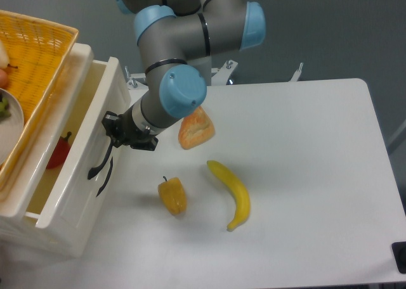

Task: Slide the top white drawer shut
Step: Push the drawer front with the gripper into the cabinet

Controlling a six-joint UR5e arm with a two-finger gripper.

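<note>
A: Where is our drawer [79, 175] now?

B: It sticks out part way from the white cabinet [38, 235] on the left. We can see a red pepper [58, 153] inside, so there is a gap left to close.

A: And our claw [113, 129]?

B: It sits right at the top of the black handle [100, 163], against the drawer front. We can't tell how wide it is open or if it grips the handle. It is too dark and small there.

A: So how do we push well?

B: We think we should push straight toward the cabinet, along the way the drawer slides. If we push crooked, the drawer could jam.

A: Fast or slow?

B: Slow and steady, we think. The pepper may roll, and the basket [32, 61] on top could shake.

A: What about the food on the table [304, 175]?

B: The bread [198, 129] is just beside our arm. The yellow pepper [172, 196] and the banana [233, 194] lie near. We should keep the arm up off them.

A: When do we stop?

B: When the front meets the cabinet.
</note>
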